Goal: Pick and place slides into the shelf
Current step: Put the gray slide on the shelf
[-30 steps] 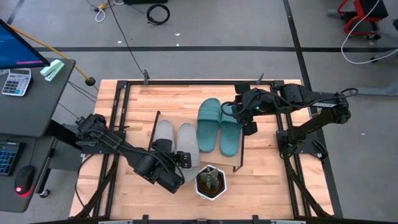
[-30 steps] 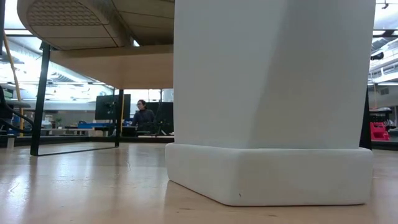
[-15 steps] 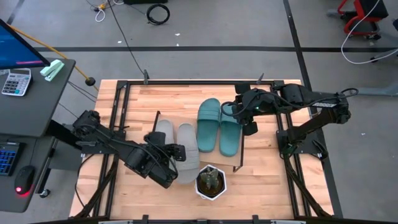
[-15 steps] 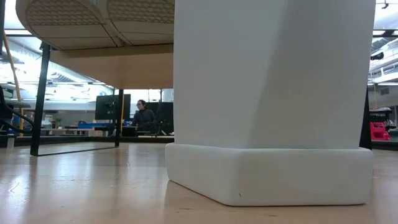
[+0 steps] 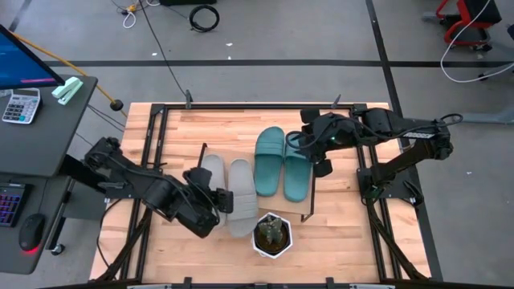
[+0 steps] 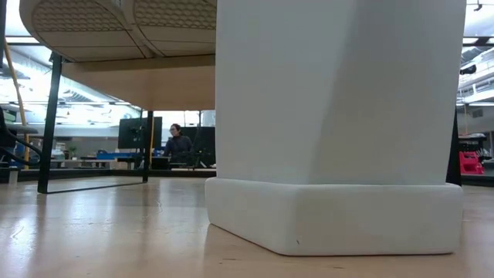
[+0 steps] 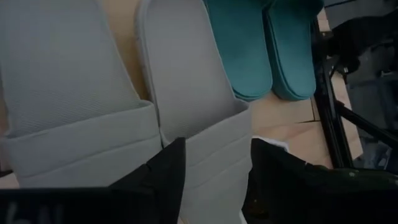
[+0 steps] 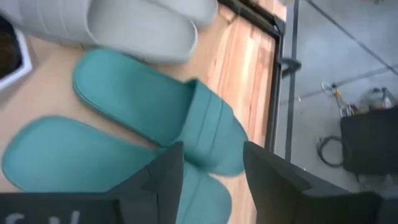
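**All four slides lined up on the shelf, left hand lifting away from them**

The shelf sits in the middle of the tabletop, and all four slides are lying on its wooden board, side by side. From left to right: two grey slides, then two teal slides. The teal pair sits a bit farther back than the grey pair. Each pair is touching or close to it.

The left hand is lifting away from the near end of the grey pair. In the left wrist view its two dark fingers are above the slides, with the strap of the right-hand grey slide seen beyond the gap between them.

The right hand is at the far right of the shelf, over the strap end of the rightmost teal slide. In the right wrist view its fingers are spread with that slide's strap between them. It looks like a straddle, and I can't say if there's contact.

A white pot with a small plant stands on the tabletop just in front of the shelf, near the right-hand grey slide. It fills most of the low view, with the shelf board up behind it.
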